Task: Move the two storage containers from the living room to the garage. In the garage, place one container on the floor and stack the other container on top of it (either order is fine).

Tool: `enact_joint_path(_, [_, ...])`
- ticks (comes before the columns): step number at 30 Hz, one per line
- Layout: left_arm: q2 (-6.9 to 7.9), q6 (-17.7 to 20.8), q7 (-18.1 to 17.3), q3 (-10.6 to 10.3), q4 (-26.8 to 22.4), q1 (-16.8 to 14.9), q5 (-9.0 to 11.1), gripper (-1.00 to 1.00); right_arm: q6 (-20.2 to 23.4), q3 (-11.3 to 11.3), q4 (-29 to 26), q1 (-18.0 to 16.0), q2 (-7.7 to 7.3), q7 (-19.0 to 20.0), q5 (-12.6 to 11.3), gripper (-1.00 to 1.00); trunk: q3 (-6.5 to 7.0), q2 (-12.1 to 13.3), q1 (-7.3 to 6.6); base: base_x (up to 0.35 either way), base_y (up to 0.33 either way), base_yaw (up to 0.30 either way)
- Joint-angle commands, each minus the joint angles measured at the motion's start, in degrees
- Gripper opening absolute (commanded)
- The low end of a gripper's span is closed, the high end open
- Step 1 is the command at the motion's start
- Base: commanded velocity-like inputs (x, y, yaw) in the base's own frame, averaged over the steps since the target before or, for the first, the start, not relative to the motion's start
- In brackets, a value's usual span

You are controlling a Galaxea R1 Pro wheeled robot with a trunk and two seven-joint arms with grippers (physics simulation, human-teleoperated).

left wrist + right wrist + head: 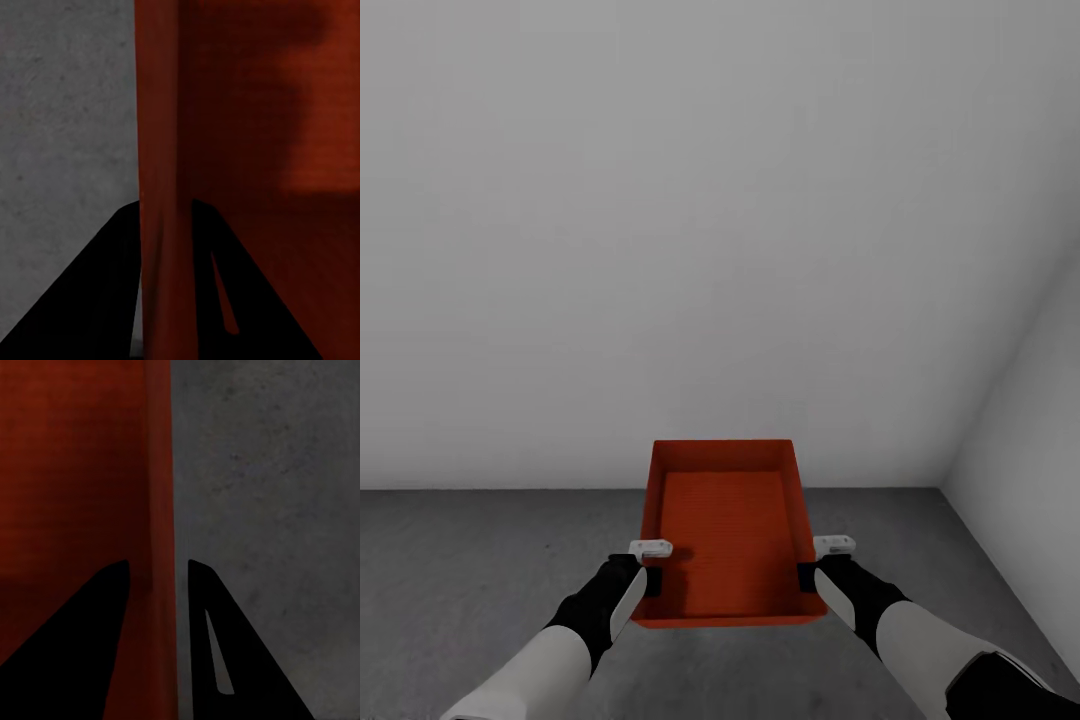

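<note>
I hold one red-orange open-top storage container (725, 530) in front of me, above the dark grey concrete floor (470, 560) of the garage. My left gripper (651, 572) is shut on its left wall and my right gripper (812, 570) is shut on its right wall. In the left wrist view the red wall (161, 187) runs between the two black fingers (90, 300). The right wrist view has the container's wall (159, 510) pinched between its fingers (225, 660) in the same way. The container is empty.
A plain pale grey wall (710, 220) stands straight ahead and meets a second wall (1030, 400) in a corner at the right. Bare concrete floor lies on both sides of the container and below it.
</note>
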Motion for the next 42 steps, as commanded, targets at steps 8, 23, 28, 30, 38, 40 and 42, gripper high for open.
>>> enact_joint_path(8, [0.13, 0.15, 0.96, -0.56, -0.06, -0.05, 1.62, -1.00, 0.15, 1.09, -0.24, -0.05, -0.93, -0.96, -0.95, -1.00, -2.24, -3.27, 1.76, 0.000, 0.000, 0.000])
enact_joint_path(23, [0.13, 0.16, 0.96, -0.56, -0.07, -0.05, 1.62, -1.00, 0.14, 1.09, -0.24, -0.05, -0.93, -0.96, -0.95, -1.00, -6.31, -9.28, 5.06, 0.000, 0.000, 0.000])
enact_joint_path(28, [0.13, 0.16, 0.96, -0.56, -0.09, -0.05, 1.62, -1.00, 0.15, 1.09, -0.24, -0.05, -0.93, -0.96, -0.95, -1.00, -7.67, -11.29, 6.15, 0.000, 0.000, 0.000])
enact_joint_path(30, [0.13, 0.15, 0.96, -0.56, -0.07, -0.05, 1.63, -1.00, 0.10, 1.09, -0.23, -0.05, -0.93, -0.97, -0.95, -1.00, -8.22, -12.09, 6.59, 0.000, 0.000, 0.000])
enact_joint_path(38, [0.13, 0.14, 0.96, -0.56, -0.06, -0.05, 1.62, -1.00, 0.06, 1.09, -0.23, -0.05, -0.93, -1.03, -0.95, -1.00, -10.39, -15.30, 8.35, 0.000, 0.000, 0.000])
enact_joint_path(40, [0.13, 0.14, 0.96, -0.56, -0.07, -0.06, 1.64, -1.00, 0.06, 1.09, -0.23, -0.05, -0.93, -1.04, -0.95, -1.00, -10.93, -16.10, 8.79, 0.000, 0.000, 0.000])
enact_joint_path(42, [0.13, 0.14, 0.96, -0.56, -0.06, -0.05, 1.63, -1.00, 0.06, 1.09, -0.23, -0.05, -0.93, -1.05, -0.95, -1.00, -11.47, -16.90, 9.23, 0.000, 0.000, 0.000])
